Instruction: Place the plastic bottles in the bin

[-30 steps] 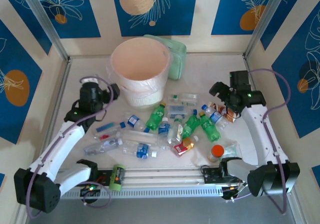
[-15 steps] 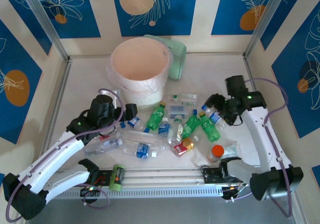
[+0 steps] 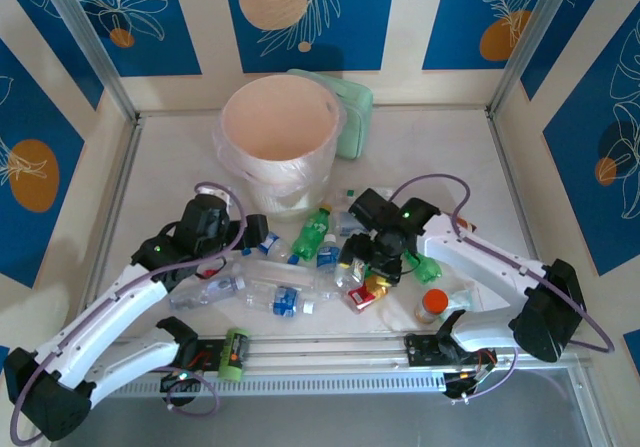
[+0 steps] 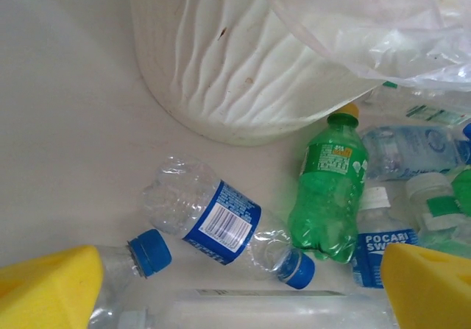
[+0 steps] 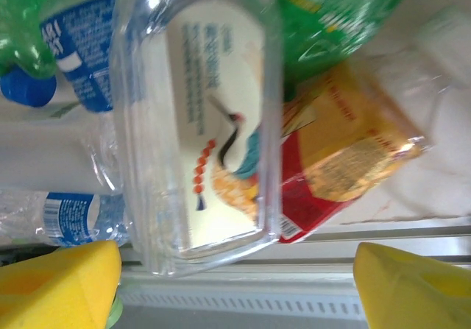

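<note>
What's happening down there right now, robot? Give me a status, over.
Left claw open, right claw open, both low over plastic bottles. Bottles all on table, none in bin. Nothing blocking bin.

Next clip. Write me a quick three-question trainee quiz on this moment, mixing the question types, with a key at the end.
1. True or false: bottles already lie inside the round white bin lined with a pinkish bag.
2. Multiple choice: in the left wrist view, the cap of the green plastic bottle lying beside the bin is A) yellow, B) blue, C) white.
3. Short answer: which arm's open gripper hovers over the clear flat plastic bottle with a crane on its label?
Key: 1 false, the bin looks empty from above; 2 A; 3 the right gripper.
</note>
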Available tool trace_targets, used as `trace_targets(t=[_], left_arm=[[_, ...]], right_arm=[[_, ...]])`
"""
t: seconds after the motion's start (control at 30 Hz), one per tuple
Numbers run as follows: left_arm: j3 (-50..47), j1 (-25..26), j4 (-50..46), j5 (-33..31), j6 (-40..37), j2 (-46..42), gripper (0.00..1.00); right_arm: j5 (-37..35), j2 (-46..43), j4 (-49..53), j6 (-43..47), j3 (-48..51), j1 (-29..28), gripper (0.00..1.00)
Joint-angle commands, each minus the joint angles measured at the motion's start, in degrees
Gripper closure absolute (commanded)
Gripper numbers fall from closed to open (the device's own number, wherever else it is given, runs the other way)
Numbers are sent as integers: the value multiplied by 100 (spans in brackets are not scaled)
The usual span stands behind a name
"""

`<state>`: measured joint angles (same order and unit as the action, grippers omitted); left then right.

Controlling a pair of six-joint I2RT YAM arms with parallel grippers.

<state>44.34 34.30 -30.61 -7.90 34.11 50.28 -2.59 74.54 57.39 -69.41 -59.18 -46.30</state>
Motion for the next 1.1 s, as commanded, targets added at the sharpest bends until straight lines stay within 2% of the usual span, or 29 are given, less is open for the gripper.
trace_targets(t=[0.0,0.57,1.07], left_arm=[[-103,32,149,180,274,-2,11],[-48,28,401,543,377,144,21],[-30,32,436,591,452,281,23]], right_arm=[[205,60,-414,-574,137,-152,17],[101,360,-737,-549,393,22,19],[110,570,-860,-473,442,60,31]])
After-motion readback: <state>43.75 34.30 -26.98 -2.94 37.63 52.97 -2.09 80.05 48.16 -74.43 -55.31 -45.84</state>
